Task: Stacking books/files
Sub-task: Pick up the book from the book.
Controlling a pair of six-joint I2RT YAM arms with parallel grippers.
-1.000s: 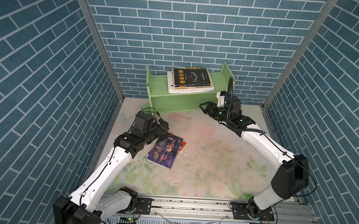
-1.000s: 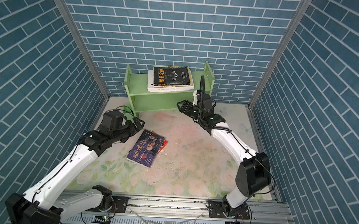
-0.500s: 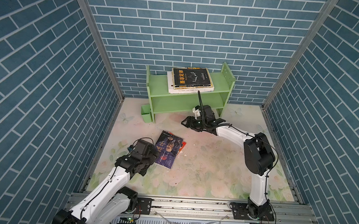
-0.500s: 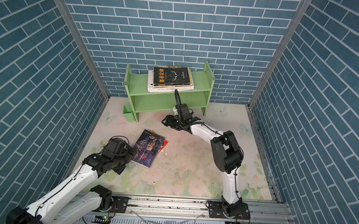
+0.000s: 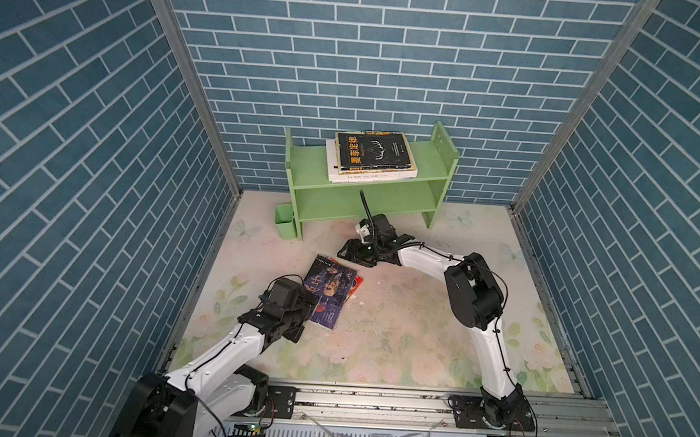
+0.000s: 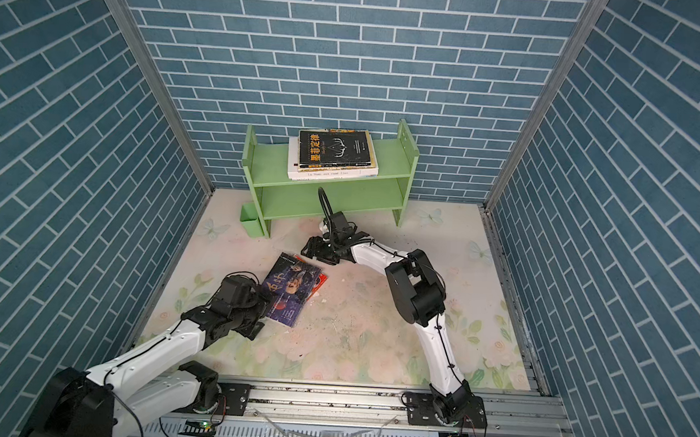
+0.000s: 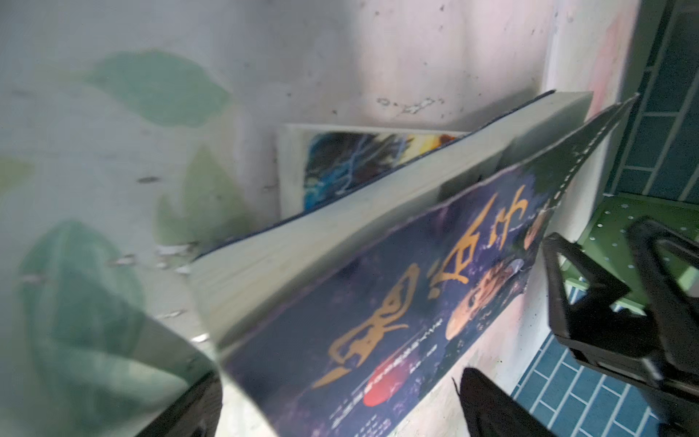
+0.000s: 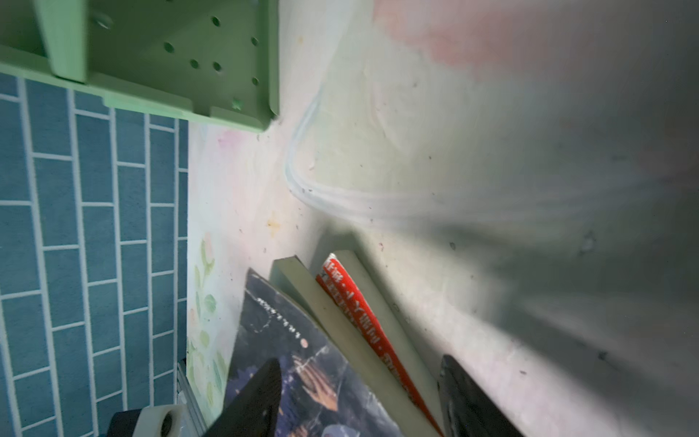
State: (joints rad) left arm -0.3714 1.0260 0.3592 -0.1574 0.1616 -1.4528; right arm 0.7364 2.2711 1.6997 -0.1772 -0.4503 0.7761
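Two lie unstacked on the counter [image 5: 396, 314]: purple book [image 5: 329, 295] over red comic [image 5: 359, 281], between wide-open left gripper [image 5: 305, 319] and half-open, empty right gripper [image 5: 348, 256]; the stack [image 5: 373, 152] sits on the shelf [image 5: 309, 171] beyond

Both top views bright and sharp; wrist views blurred, shadowed

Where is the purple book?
In both top views the purple book lies on the mat, left of centre, atop a red book, before the green shelf.
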